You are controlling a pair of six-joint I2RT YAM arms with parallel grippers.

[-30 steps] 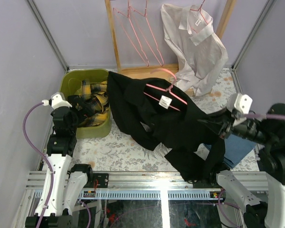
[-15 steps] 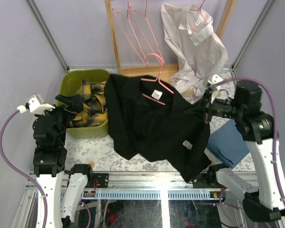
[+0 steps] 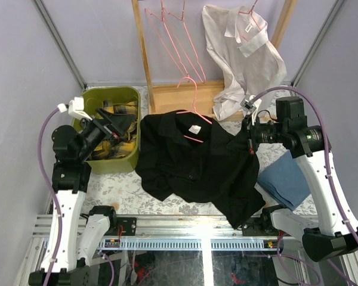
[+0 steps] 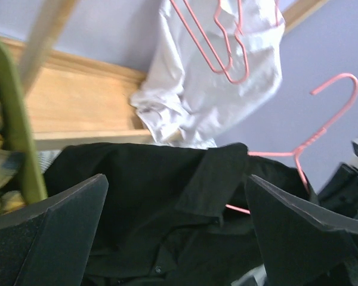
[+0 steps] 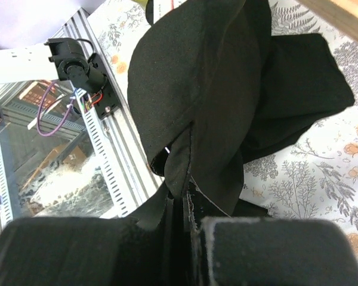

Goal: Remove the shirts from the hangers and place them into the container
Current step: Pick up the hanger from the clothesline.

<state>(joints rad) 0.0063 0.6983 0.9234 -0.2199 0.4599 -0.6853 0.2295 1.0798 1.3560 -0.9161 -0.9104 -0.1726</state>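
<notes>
**Right gripper clamped on the black shirt, left gripper spread wide over the tub**

Right gripper (image 3: 250, 138) is pinched tight on a fold of the black shirt (image 3: 197, 164). Its wrist view shows the cloth bunched between the closed fingers (image 5: 185, 221) and hanging away from them over the flowered table (image 3: 122, 187). The lifted edge is at the shirt's right side, and the rest of the shirt hangs in the air above the middle of the table. A pink hanger (image 3: 194, 110) is in its collar, with the hook pointing toward the wooden rack (image 3: 142, 53).

Left gripper (image 3: 114, 126) holds nothing. Its jaws stand far apart above the right-hand part of the green container (image 3: 86, 100), aimed at the black shirt. In its own view the shirt's collar (image 4: 209, 185) sits between the two fingers, and they do not touch it.

The yellow-and-black plaid shirt (image 3: 102, 152) lies inside the container (which sits at the table's far left, its right wall just beside the black shirt). The white shirt (image 3: 244, 59) hangs on its own pink hanger (image 3: 250, 21) at the right end of the rack. Several bare hangers (image 3: 179, 42) hang to its left. A folded blue cloth (image 3: 286, 179) lies on the table under the right arm.
</notes>
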